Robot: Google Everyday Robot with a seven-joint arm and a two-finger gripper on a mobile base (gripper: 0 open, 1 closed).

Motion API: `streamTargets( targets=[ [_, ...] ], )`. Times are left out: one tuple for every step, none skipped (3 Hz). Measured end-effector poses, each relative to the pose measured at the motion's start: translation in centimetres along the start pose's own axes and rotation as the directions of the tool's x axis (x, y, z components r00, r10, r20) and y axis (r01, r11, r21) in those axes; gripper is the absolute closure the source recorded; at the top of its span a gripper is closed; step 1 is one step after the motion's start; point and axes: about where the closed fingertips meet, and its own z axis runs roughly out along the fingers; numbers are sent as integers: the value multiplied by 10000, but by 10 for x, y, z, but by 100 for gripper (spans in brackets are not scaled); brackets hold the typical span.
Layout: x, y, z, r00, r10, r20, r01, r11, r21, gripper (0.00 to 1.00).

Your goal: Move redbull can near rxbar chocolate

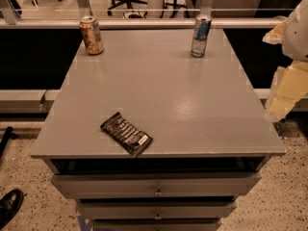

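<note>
Found redbull can (200,36) upright at far edge of grey table (192,105), right of centre, well apart from rxbar chocolate (126,133). Logged the bar lying flat and skewed near front edge, left of centre, white patch toward the front. Noted orange-gold can (91,35) upright at far left corner, well clear of both.

Judged the layout a deliberate spread: target can and bar on a long diagonal, second can off to one side, bare surface around the bar for setting down.

Spotted gripper (285,93) off the table's right side, hanging beside the edge at about mid-depth, angled downward, in contact with nothing seen and carrying nothing. Found it fully open.

Judged task not yet begun: can ungrasped at the far edge. Expected to need a reach across toward the can and a steady side grasp, given so tall and slim a body, easily tipped.
</note>
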Motion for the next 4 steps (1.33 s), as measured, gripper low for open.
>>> streamTargets(
  targets=[
    [17, -39, 0, 9991, 115, 397, -148, 9962, 855, 0],
    [30, -83, 7, 9931, 121, 1169, -297, 9882, 1503, 0],
    [27, -138, 27, 9691, -13, 2465, -487, 9792, 1968, 0],
    [25, -152, 34, 9611, -27, 2761, -556, 9776, 2029, 0]
  ],
)
